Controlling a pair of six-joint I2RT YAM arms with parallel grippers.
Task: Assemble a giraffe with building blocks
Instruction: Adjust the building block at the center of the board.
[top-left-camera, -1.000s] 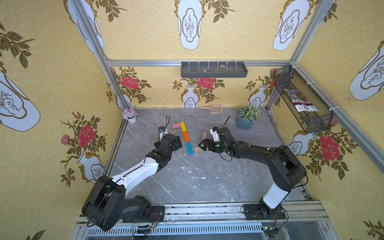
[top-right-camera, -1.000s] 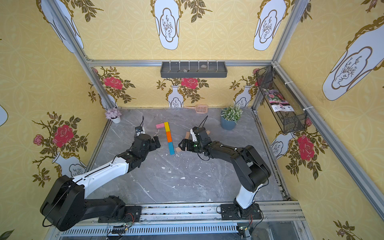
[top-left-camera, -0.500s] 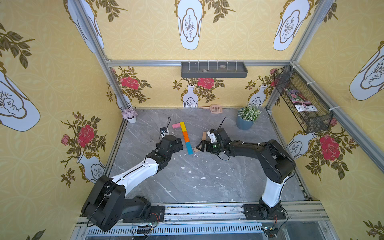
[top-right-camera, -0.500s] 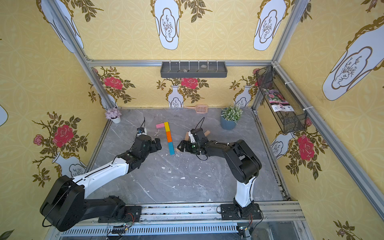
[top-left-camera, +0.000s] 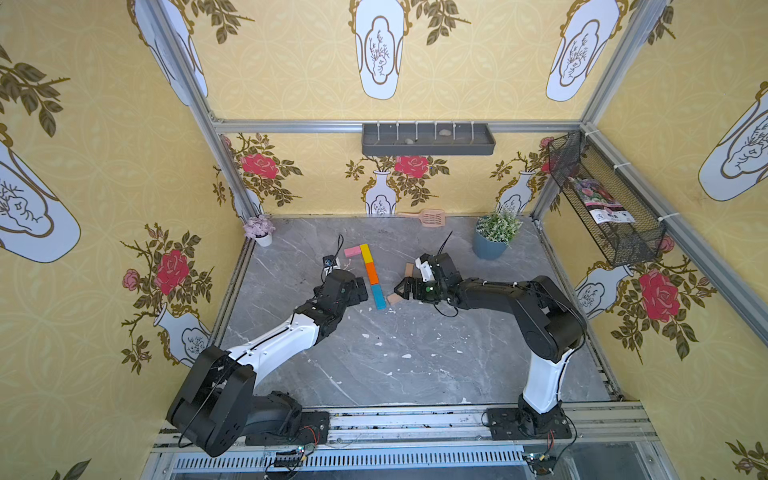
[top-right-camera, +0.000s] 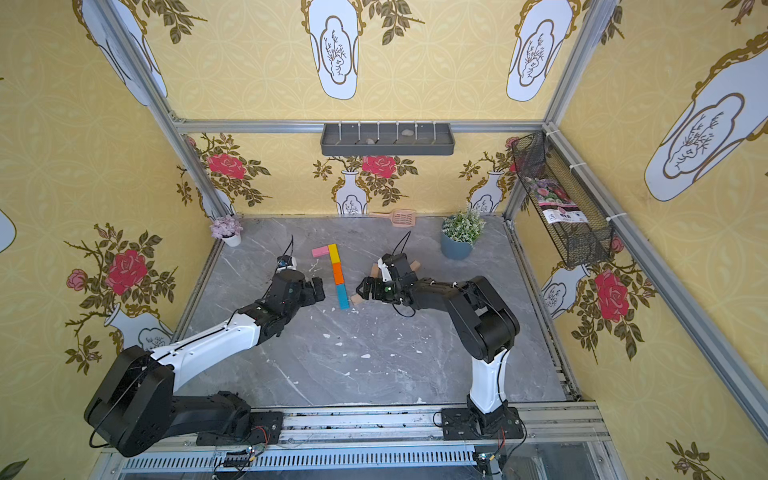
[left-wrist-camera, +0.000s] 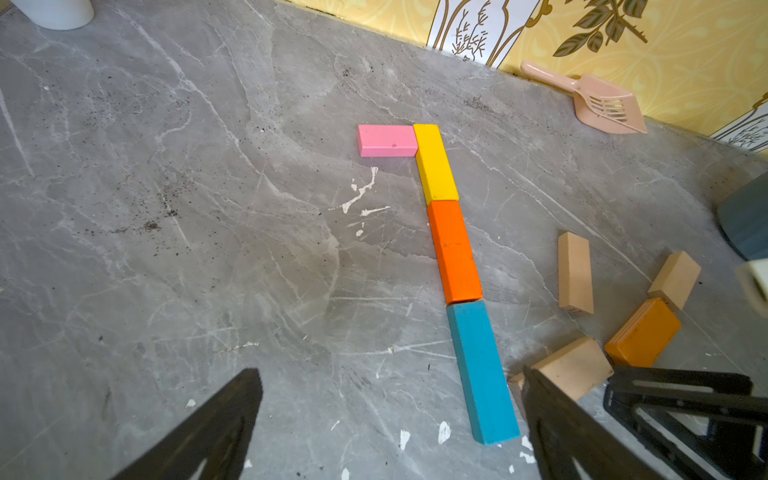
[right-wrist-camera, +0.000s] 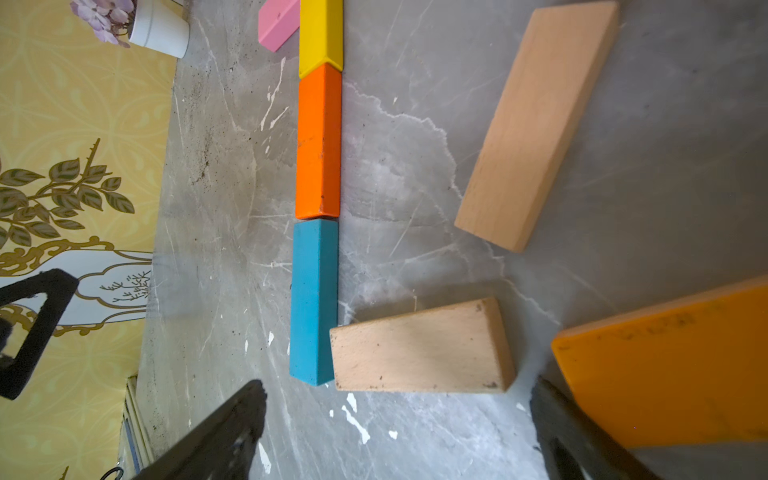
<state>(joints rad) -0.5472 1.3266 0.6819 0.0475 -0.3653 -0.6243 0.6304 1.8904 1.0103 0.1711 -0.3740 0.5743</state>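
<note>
Four bars lie flat on the worktop (left-wrist-camera: 187, 249): pink bar (left-wrist-camera: 387, 140) sideways against yellow bar (left-wrist-camera: 436, 164), then orange bar (left-wrist-camera: 454, 251) and blue bar (left-wrist-camera: 482, 370) in line. Tan bar (right-wrist-camera: 422, 347) touches the blue bar's end, just ahead of my right claw (right-wrist-camera: 399, 384), jaws spread wide, holding nothing. My left claw (left-wrist-camera: 389, 376) is also spread and empty beside the blue bar. Two more tan bars (left-wrist-camera: 574, 272) and a second orange bar (left-wrist-camera: 642, 331) lie loose nearby.

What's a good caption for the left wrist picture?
Built so far: pink block as head, yellow block, orange block, blue block as neck; tan blocks, spare orange block loose near open right claw.
</note>
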